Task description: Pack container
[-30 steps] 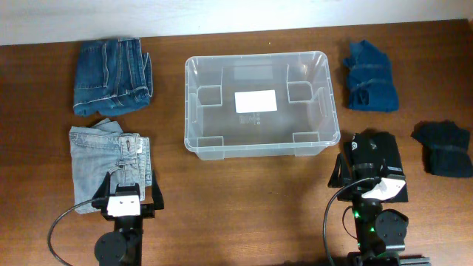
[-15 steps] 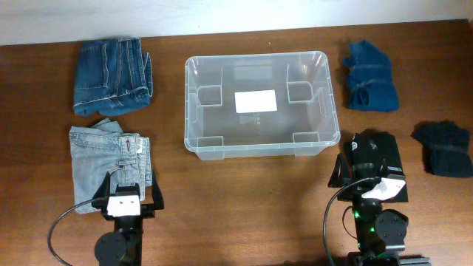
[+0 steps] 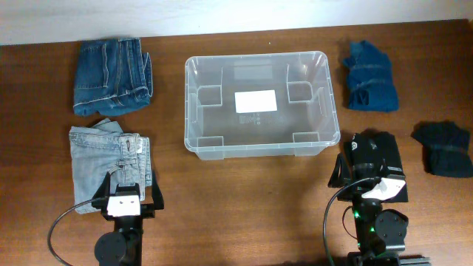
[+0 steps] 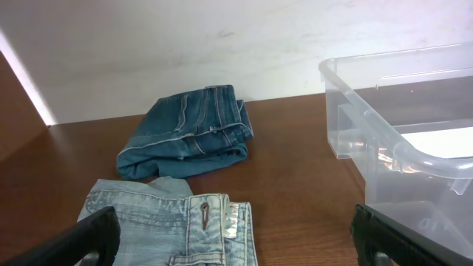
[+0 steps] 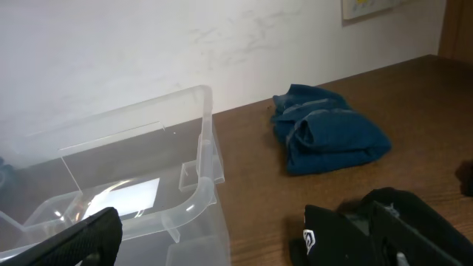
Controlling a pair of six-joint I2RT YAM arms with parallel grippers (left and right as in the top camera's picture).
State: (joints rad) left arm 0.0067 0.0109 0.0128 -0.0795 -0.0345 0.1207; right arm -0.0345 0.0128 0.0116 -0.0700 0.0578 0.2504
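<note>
Packing has not yet begun. The container (image 3: 259, 131) stands empty at the centre of the bench (image 3: 236, 199), at 2 o'clock from the left end effector (image 3: 133, 185) and 11 o'clock from the right end effector (image 3: 372, 166), apart from both. Both gape wide, holding nothing. The next move probably calls for the left one to descend on the light jeans (image 3: 100, 151) at its 12 o'clock.

A brown wooden table (image 3: 244, 199) carries six things. A clear plastic container (image 3: 260, 152) sits in the middle, closer to the far edge. Folded dark blue jeans (image 3: 111, 76) lie in the far left corner, with folded light blue jeans (image 3: 103, 159) just beside them toward the near edge. A crumpled blue garment (image 3: 369, 77) lies in the far right corner. A navy bundle (image 3: 446, 150) sits by the right edge. A black garment (image 3: 377, 151) lies between the container and the navy bundle.
</note>
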